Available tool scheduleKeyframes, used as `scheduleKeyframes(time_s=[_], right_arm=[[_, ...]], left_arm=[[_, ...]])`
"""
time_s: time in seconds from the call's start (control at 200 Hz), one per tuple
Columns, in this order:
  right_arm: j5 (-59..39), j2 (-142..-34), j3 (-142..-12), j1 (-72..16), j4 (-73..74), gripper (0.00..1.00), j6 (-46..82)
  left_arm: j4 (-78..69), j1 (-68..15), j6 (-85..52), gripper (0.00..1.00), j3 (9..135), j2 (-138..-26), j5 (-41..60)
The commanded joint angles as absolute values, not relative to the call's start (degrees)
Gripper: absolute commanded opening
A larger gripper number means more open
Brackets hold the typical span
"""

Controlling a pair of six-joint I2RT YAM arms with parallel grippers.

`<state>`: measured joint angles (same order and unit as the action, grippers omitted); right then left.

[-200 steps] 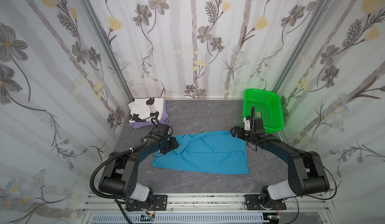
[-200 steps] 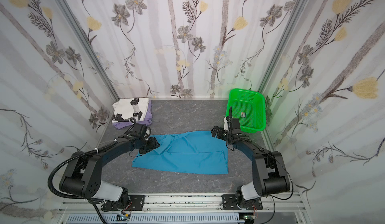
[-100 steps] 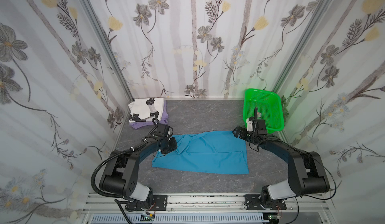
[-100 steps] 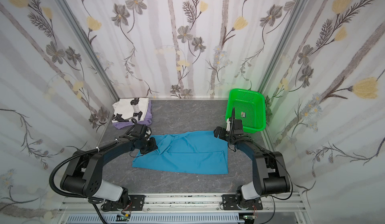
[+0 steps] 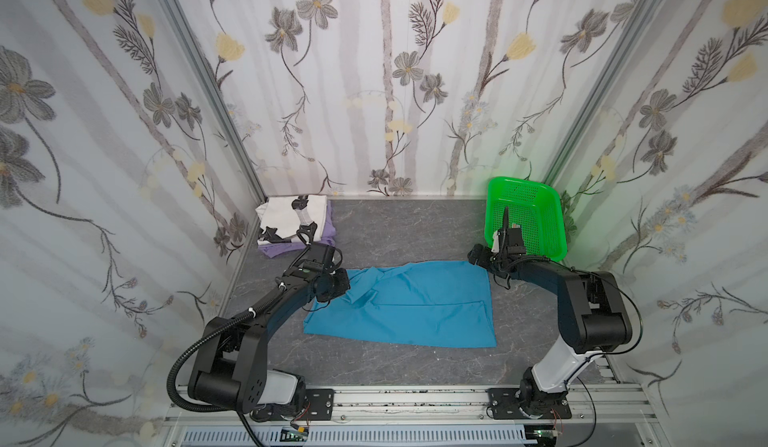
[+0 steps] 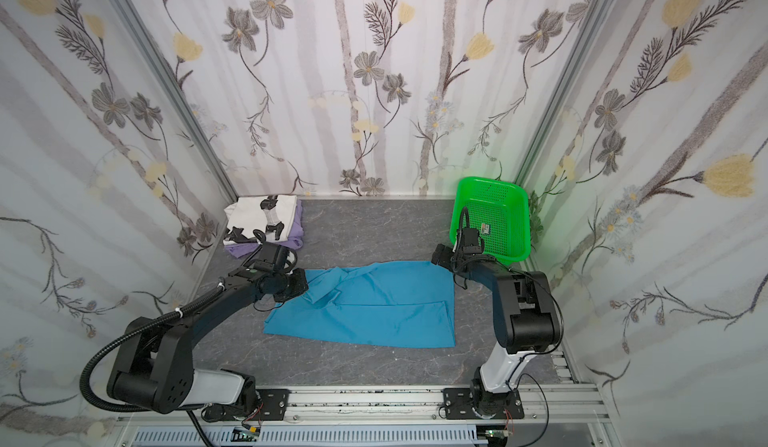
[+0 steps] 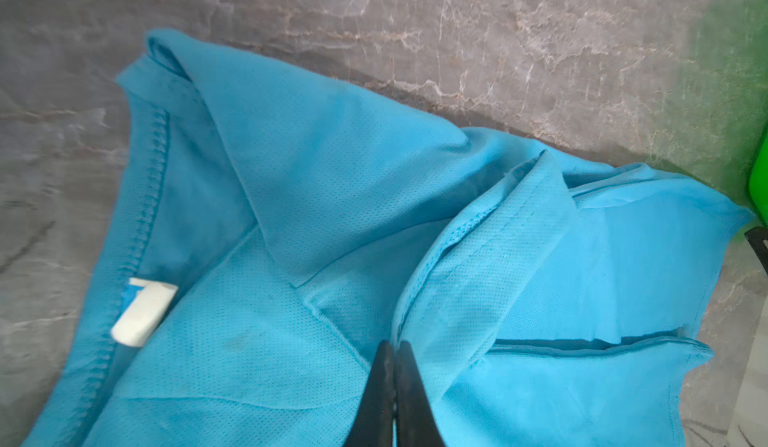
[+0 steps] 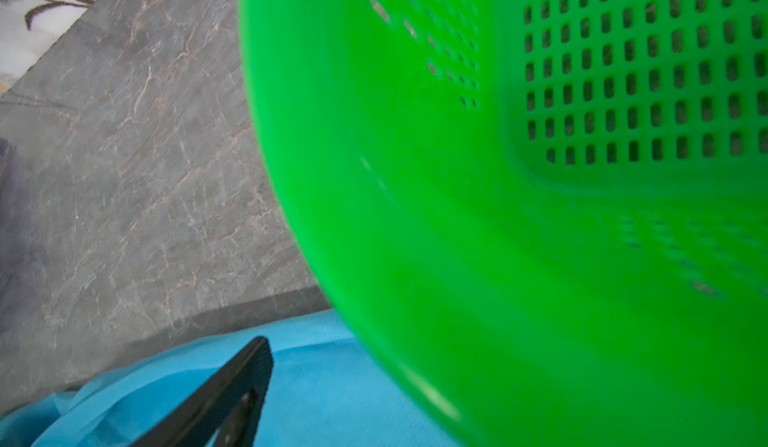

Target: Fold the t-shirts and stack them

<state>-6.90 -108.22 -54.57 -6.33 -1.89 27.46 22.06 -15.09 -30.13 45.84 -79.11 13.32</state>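
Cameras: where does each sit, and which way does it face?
Both top views: high in front, looking down on the teal shirt; left arm and right arm show.
Left wrist: low, facing the shirt; left gripper shut on it.
Right wrist: low, facing the green basket; one right finger shows.
Shared: teal shirt, all four.

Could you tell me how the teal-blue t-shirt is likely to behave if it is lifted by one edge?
The teal-blue t-shirt will probably droop limply: it already lies creased and folded over itself near the left end effector. Its thin mesh weave suggests it is light. It may bunch up rather than slide flat if pushed.
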Motion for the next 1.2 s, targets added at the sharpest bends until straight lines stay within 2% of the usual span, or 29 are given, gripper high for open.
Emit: scheduleKeyframes(time_s=[0.0,0.125,0.29,0.505,0.669,0.799,1.059,1.194], right_arm=[[-1.43,-110.07,-58.08,-7.65,-4.55,0.90,29.86],[-0.45,-111.50,-60.36,-8.10,-7.33,0.89,30.47],[-0.09,-112.83,-62.79,-8.59,-8.83,0.86,31.78],[-2.59,-114.78,-66.97,-11.07,-11.99,0.82,32.14],[-2.92,-111.60,-61.56,-13.59,-10.09,0.81,33.64],[-3.82,-109.80,-56.89,-14.06,-7.52,0.76,34.45],[-2.58,-107.00,-53.96,-14.49,-6.76,0.75,33.21],[-3.71,-106.18,-53.31,-14.46,-6.47,0.70,32.70]], left_arm=[[27.08,-14.95,-29.78,0.00,47.02,-77.39,6.60],[31.34,-12.93,-30.93,0.00,46.90,-74.97,0.04],[32.97,-11.08,-31.29,0.00,46.88,-74.35,-1.14],[30.73,-11.01,-31.07,0.00,46.49,-75.43,2.07],[28.94,-10.77,-31.21,0.00,45.79,-76.00,3.70],[28.04,-10.64,-31.31,0.00,45.88,-76.64,5.18],[27.61,-10.46,-31.33,0.00,45.53,-76.16,5.36],[27.80,-10.37,-31.34,0.00,45.65,-75.94,5.10]])
